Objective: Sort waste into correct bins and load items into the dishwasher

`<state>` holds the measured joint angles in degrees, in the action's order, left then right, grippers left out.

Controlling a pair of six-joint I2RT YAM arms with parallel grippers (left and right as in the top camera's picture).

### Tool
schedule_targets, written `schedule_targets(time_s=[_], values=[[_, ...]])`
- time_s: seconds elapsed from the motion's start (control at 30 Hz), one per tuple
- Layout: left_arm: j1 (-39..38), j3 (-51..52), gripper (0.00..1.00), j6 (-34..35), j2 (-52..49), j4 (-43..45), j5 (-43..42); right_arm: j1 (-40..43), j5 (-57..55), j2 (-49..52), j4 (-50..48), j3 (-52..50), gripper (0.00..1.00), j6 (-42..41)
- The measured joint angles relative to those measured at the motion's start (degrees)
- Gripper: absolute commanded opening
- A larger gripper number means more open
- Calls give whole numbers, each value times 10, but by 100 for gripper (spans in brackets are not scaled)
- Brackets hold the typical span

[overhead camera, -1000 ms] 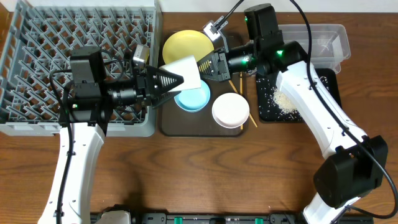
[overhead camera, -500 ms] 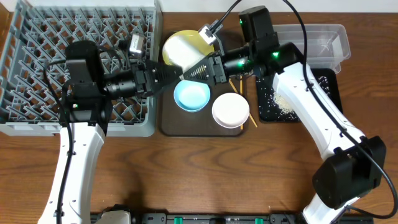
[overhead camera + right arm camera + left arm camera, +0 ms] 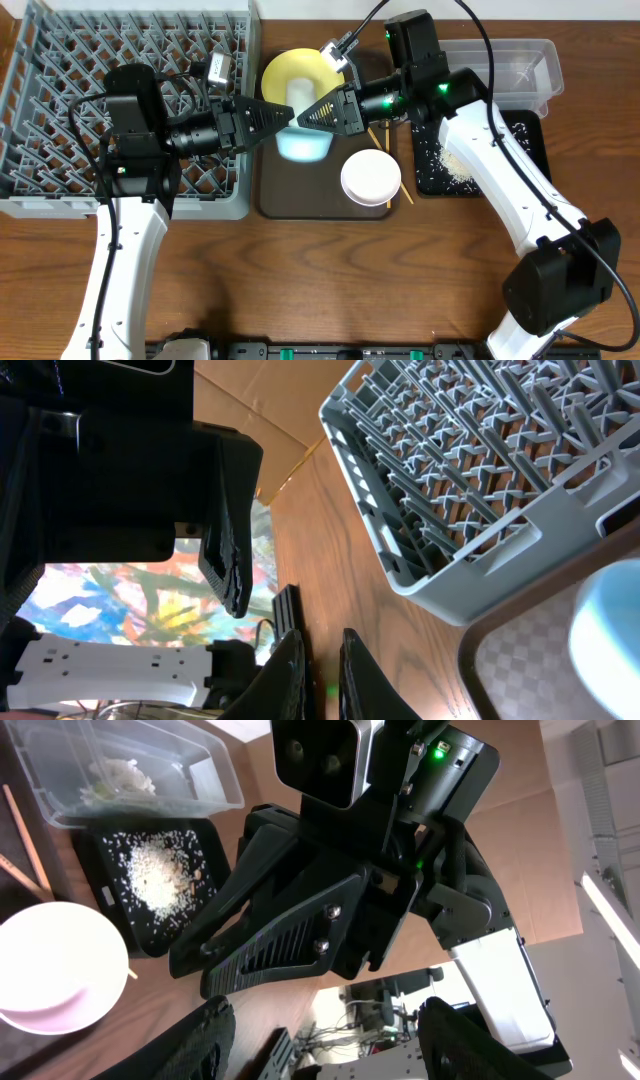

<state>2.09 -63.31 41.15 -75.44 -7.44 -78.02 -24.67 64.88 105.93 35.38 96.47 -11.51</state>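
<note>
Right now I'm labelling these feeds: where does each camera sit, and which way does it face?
Overhead: above the table, looking straight down; left arm, right arm, dish rack show.
Left wrist: on the left arm, facing the right gripper; own fingers at bottom.
Right wrist: on the right arm, facing the left arm and dish rack; own fingers at bottom.
Shared: overhead and left wrist both show the white bowl.

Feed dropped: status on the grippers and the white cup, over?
Left gripper open, empty; right gripper nearly shut, empty. White cup at yellow plate, in neither gripper. Grippers tip to tip above light blue bowl.
</note>
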Motion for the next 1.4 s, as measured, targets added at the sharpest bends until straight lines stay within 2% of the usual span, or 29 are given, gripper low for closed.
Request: schedule_targets(time_s=[0.27,0.4,0.5,0.6,0.73,1.07,1.2,1.4], values=[[0,0,61,-11,0,0,0,0,-44,0,31,0,24,0],[0,0,62,-27,0,0,1,0,-105,0,53,0,29,0],[0,0,63,-37,0,0,11,0,-156,0,64,0,36,0],[0,0,70,-41,0,0,36,0,-206,0,75,0,46,-4],[0,0,72,-45,0,-13,85,0,-268,0,90,0,48,-5],[-1,-6,77,-124,0,-189,282,0,-380,0,103,0,71,-16],[-18,-46,82,-166,0,-268,390,0,-406,0,111,1,73,-17],[-76,-135,86,-209,-4,-310,532,0,-444,0,155,37,78,-17]])
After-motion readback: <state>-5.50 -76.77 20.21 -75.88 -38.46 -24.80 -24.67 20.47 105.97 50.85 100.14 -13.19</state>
